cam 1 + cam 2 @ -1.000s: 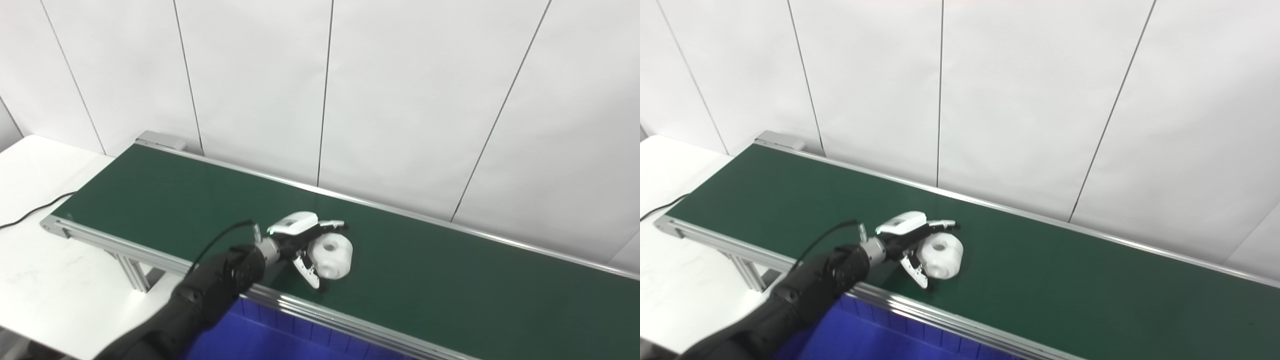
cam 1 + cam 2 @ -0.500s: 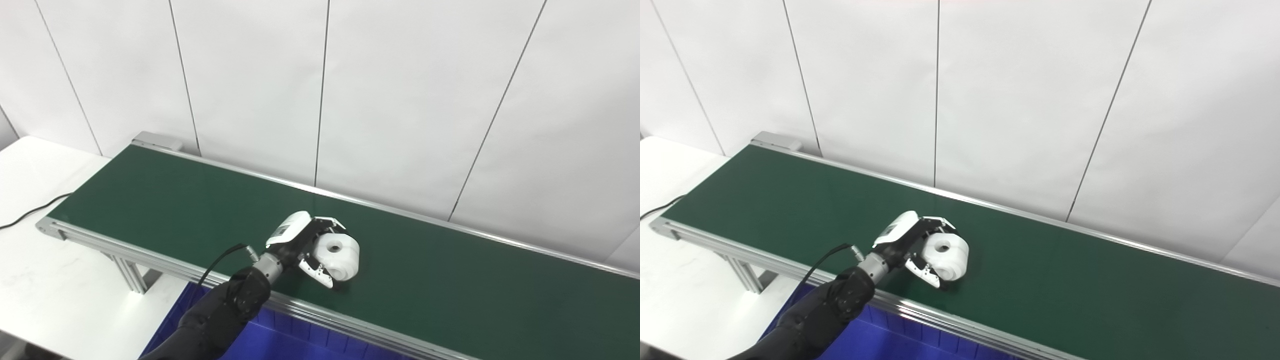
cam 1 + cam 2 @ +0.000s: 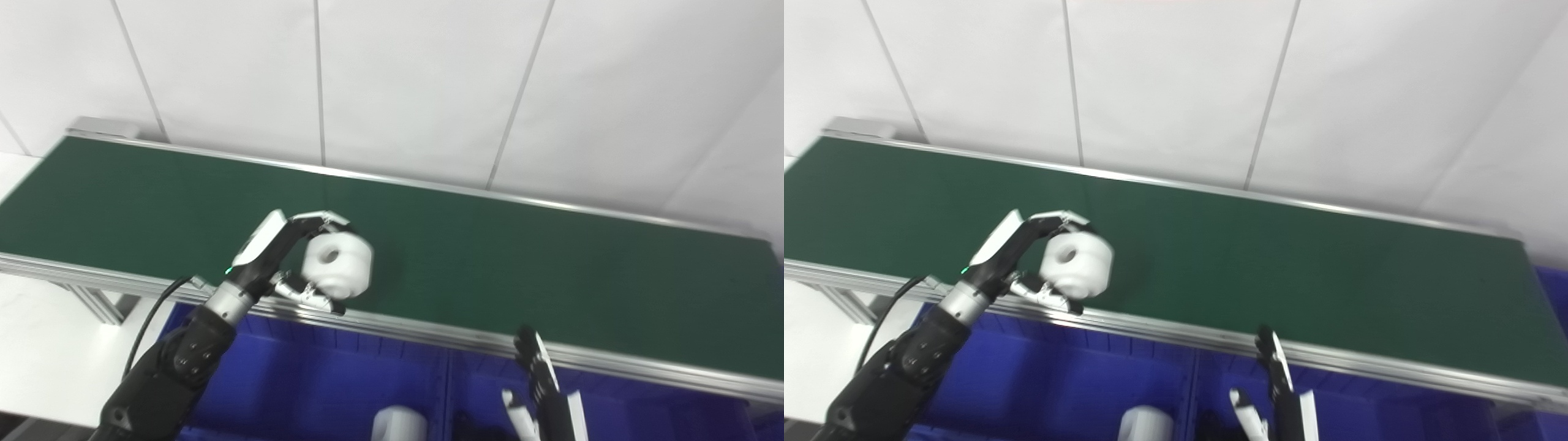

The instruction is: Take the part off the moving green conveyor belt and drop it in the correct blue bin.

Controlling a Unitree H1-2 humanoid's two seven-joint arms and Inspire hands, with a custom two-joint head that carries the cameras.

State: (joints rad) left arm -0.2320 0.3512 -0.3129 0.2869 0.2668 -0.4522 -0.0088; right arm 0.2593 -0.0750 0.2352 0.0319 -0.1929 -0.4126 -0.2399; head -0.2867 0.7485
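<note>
My left hand [image 3: 278,257] is shut on a white round part with a centre hole [image 3: 338,265]. It holds the part lifted above the near edge of the green conveyor belt [image 3: 490,257]. The same part shows in the right eye view [image 3: 1077,267]. My right hand [image 3: 539,392] rises at the bottom right, fingers apart and empty, over the blue bins [image 3: 294,386] below the belt.
A white cylindrical part [image 3: 399,424] lies in the blue bin at the bottom centre. A divider [image 3: 446,392] separates two bins. The belt's metal rail [image 3: 429,331] runs along the near side. A white table [image 3: 37,343] lies to the left.
The camera has swung right and down. My left hand closed on the white part and lifted it off the belt toward the near rail. My right hand has come into view.
</note>
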